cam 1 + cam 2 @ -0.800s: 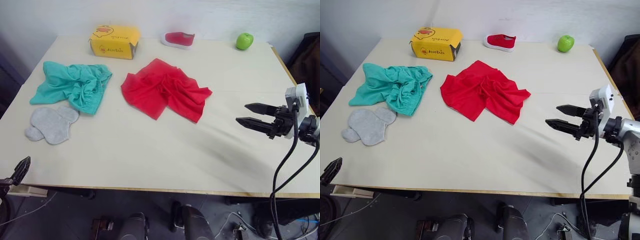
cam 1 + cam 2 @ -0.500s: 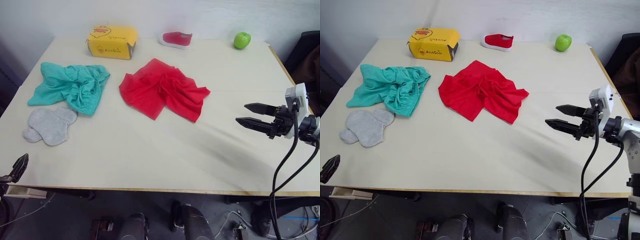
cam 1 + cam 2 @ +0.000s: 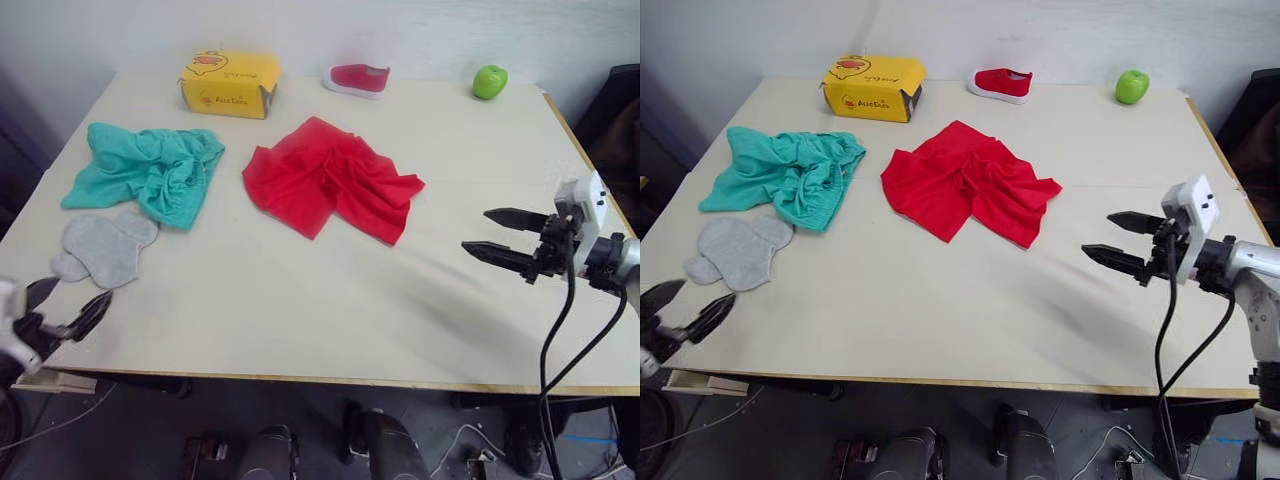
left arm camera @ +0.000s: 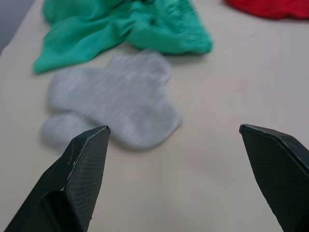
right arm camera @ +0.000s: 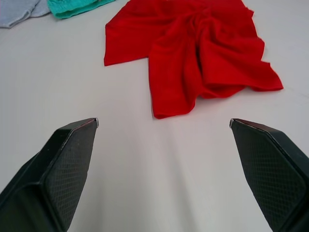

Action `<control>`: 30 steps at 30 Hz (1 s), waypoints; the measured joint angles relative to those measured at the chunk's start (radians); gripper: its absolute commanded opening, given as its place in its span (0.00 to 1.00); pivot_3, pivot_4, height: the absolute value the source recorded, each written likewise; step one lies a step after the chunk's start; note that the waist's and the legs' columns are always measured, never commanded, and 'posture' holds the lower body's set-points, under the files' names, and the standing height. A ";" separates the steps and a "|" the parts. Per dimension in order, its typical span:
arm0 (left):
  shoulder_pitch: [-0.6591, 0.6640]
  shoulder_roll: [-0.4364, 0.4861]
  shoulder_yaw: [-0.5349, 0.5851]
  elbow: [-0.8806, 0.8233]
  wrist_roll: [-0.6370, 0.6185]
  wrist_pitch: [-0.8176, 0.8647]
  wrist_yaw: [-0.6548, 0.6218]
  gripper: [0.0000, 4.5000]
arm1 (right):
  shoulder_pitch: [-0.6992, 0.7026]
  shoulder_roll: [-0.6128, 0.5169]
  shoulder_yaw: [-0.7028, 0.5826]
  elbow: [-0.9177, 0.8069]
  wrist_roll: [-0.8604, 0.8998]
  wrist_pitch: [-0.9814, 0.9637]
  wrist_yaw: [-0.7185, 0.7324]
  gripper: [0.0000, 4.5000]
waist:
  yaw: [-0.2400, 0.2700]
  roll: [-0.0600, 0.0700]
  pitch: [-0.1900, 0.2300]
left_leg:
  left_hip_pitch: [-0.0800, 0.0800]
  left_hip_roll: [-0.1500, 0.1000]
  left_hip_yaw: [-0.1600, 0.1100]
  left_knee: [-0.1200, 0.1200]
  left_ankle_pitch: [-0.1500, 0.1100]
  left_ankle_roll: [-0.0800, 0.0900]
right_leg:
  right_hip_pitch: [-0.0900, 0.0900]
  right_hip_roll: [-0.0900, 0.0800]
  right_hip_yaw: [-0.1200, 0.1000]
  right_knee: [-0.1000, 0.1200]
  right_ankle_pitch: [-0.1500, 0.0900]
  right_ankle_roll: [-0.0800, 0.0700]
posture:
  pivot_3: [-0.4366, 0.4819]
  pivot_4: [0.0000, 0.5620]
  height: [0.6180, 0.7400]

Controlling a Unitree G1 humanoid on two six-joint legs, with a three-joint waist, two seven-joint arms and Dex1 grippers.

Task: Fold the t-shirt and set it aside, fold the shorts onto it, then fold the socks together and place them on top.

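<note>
Three garments lie unfolded on the pale wooden table (image 3: 300,330), and the red t-shirt (image 3: 330,178) serves as the landmark: it sits crumpled near the middle, bunched into ridges with one flat flap toward the near-left. To its left, a narrow gap away, are the teal-green shorts (image 3: 150,172), gathered and rumpled; just nearer than the shorts and touching their near hem lie the light grey socks (image 3: 103,247), flat and overlapping each other. Beyond the t-shirt stand a yellow cardboard box (image 3: 230,83), a small red shoe (image 3: 357,77) and, farther to the right, a green apple (image 3: 490,81). The right gripper (image 3: 487,232) hovers over bare table to the right of the t-shirt and nearer than it, its two black fingers spread wide and holding nothing, aimed toward the cloth. The left gripper (image 3: 70,305) sits at the near-left table edge, far from the t-shirt and just short of the socks, also spread wide and empty. The t-shirt looks light, thin and limp, so it will likely sag and drag rather than hold shape; it probably wants flattening first. A sensible hold would be a pinch on a single-layer edge, such as the near corner closest to the right gripper, avoiding the bunched centre where several layers could be caught together.
</note>
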State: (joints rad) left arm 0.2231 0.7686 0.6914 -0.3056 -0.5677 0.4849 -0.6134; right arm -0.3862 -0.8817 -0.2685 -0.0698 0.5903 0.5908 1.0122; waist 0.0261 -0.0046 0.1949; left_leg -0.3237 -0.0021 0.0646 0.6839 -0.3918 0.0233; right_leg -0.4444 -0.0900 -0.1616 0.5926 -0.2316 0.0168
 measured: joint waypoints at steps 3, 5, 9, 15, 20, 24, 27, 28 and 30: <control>-0.145 0.079 -0.193 0.007 0.042 0.001 -0.069 1.00 | -0.013 0.040 0.068 -0.079 -0.033 0.004 -0.065 0.99 | -0.002 0.001 0.000 | 0.000 0.000 0.000 0.000 0.000 -0.001 | 0.000 0.001 0.000 0.003 0.000 0.000 | 0.48 0.27 1.00; -0.303 0.116 -0.378 0.054 0.124 -0.027 -0.125 1.00 | -0.042 0.075 0.141 -0.102 -0.079 -0.001 -0.103 0.99 | -0.002 0.001 0.001 | 0.000 -0.001 0.001 0.000 0.001 -0.001 | 0.000 0.001 0.000 0.004 0.000 0.000 | 0.48 0.27 1.00; -0.599 0.068 -0.632 0.232 0.255 -0.094 -0.200 1.00 | -0.110 0.137 0.271 -0.116 -0.170 -0.007 -0.151 0.99 | -0.004 0.001 0.001 | 0.000 0.002 0.003 0.000 0.002 -0.003 | -0.001 0.007 0.002 0.004 0.000 0.000 | 0.48 0.27 1.00; -0.966 -0.116 -0.874 0.632 0.446 -0.266 -0.280 1.00 | -0.233 0.257 0.434 0.042 -0.342 -0.052 -0.238 0.99 | -0.004 0.001 0.001 | -0.003 0.003 0.005 0.003 0.002 -0.004 | -0.002 0.010 0.001 0.003 0.000 0.000 | 0.48 0.27 1.00; -1.148 -0.257 -0.941 0.982 0.551 -0.414 -0.284 1.00 | -0.288 0.343 0.461 0.205 -0.426 -0.093 -0.290 0.99 | -0.006 0.001 0.001 | -0.013 0.004 0.006 0.013 0.002 -0.004 | -0.009 0.010 -0.001 0.007 0.000 0.000 | 0.48 0.27 1.00; -1.246 -0.322 -0.947 1.191 0.611 -0.490 -0.257 1.00 | -0.319 0.365 0.459 0.283 -0.459 -0.119 -0.311 0.99 | -0.008 0.001 0.001 | -0.013 0.004 0.005 0.014 0.002 -0.003 | -0.009 0.010 0.000 0.010 0.000 0.000 | 0.48 0.27 1.00; -1.313 -0.364 -0.946 1.317 0.650 -0.542 -0.237 1.00 | -0.336 0.392 0.459 0.359 -0.487 -0.133 -0.329 0.99 | -0.008 0.001 0.001 | -0.012 0.003 0.005 0.015 0.002 -0.003 | -0.009 0.009 0.001 0.012 0.000 0.000 | 0.48 0.27 1.00; -1.323 -0.369 -0.946 1.338 0.654 -0.553 -0.234 1.00 | -0.339 0.392 0.459 0.375 -0.495 -0.134 -0.330 0.99 | -0.008 0.001 0.001 | -0.012 0.003 0.005 0.015 0.002 -0.003 | -0.009 0.008 0.001 0.013 0.000 0.000 | 0.48 0.27 1.00; -1.340 -0.382 -0.941 1.383 0.661 -0.573 -0.226 0.96 | -0.350 0.392 0.459 0.400 -0.504 -0.147 -0.329 0.95 | -0.008 0.001 0.001 | -0.011 0.003 0.005 0.016 0.002 -0.003 | -0.009 0.008 0.001 0.014 0.000 0.000 | 0.48 0.27 1.00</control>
State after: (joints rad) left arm -1.1170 0.3869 -0.2500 1.0778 0.0935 -0.0883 -0.8399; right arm -0.7365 -0.4895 0.1906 0.3302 0.0861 0.4439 0.6836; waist 0.0180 -0.0039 0.1954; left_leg -0.3350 0.0012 0.0692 0.6998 -0.3894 0.0200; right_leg -0.4531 -0.0819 -0.1603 0.6063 -0.2312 0.0171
